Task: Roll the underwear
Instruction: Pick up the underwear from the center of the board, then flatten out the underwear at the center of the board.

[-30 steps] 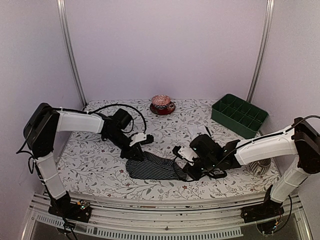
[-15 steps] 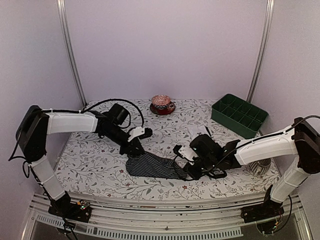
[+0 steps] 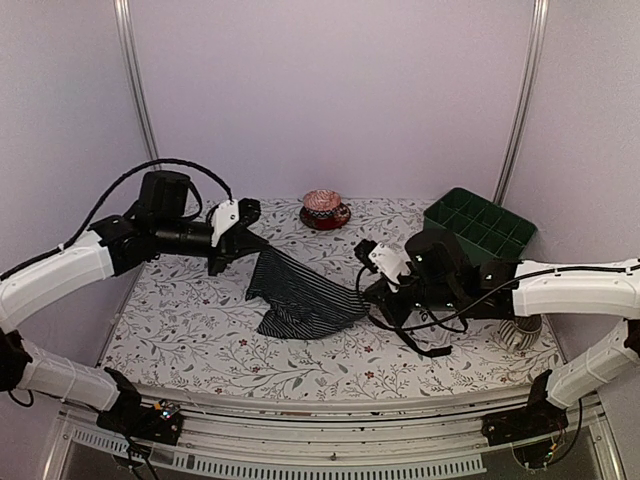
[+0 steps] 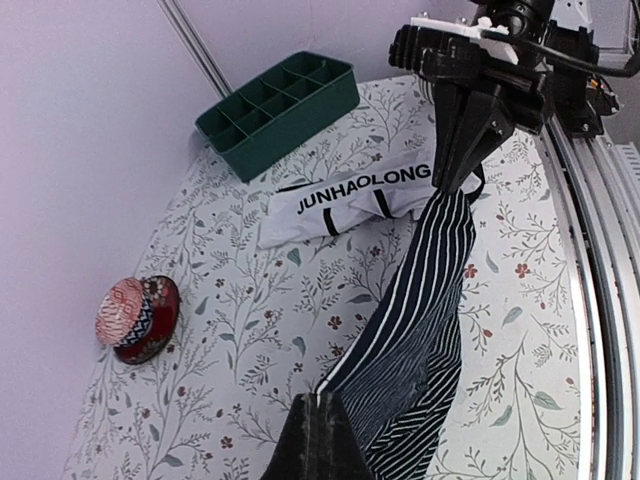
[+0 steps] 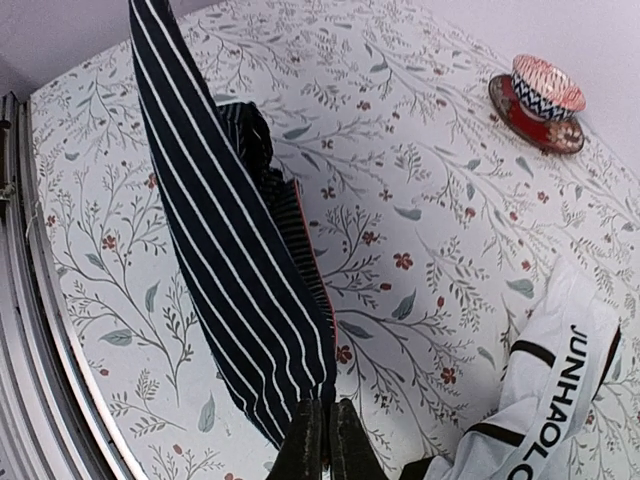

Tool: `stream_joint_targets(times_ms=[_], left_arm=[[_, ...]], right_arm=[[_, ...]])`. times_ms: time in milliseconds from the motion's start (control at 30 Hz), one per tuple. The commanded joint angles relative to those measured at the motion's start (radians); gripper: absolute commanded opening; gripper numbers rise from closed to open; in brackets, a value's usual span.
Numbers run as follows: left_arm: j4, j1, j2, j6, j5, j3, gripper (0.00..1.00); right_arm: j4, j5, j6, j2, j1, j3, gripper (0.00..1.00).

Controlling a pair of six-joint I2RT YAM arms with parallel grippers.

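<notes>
The wrist views show the white briefs point(image 4: 350, 200), lettered JUNHAOLONG, lying crumpled on the table point(image 3: 200, 330) just beside the right gripper point(image 3: 368, 297); from above, that arm hides most of them; the black striped briefs point(image 3: 300, 295) hang stretched mid-table, the left gripper point(image 3: 246, 233) clenched on their ten o'clock corner, the right clenched on the three o'clock corner; the cloth sags in folds, its thin pale stripes running lengthwise.

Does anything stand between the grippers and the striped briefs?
Nothing visible. The left gripper and right gripper each pinch an end of the striped briefs. The white briefs lie near the right gripper, not in the grip.
</notes>
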Motion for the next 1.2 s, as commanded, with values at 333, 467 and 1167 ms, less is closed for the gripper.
stream_joint_targets(times_ms=[333, 467, 1167], left_arm=[[0.07, -0.03, -0.262, 0.068, -0.105, -0.033, 0.0], [0.073, -0.062, -0.316, 0.068, -0.158, -0.04, 0.0], [-0.034, -0.145, -0.59, 0.015, -0.212, -0.056, 0.0]], right_arm=[[0.055, 0.005, -0.114, -0.186, 0.006, 0.124, 0.02], [0.046, -0.017, -0.129, -0.19, 0.029, 0.134, 0.02], [0.149, 0.147, -0.193, -0.275, 0.28, 0.126, 0.02]])
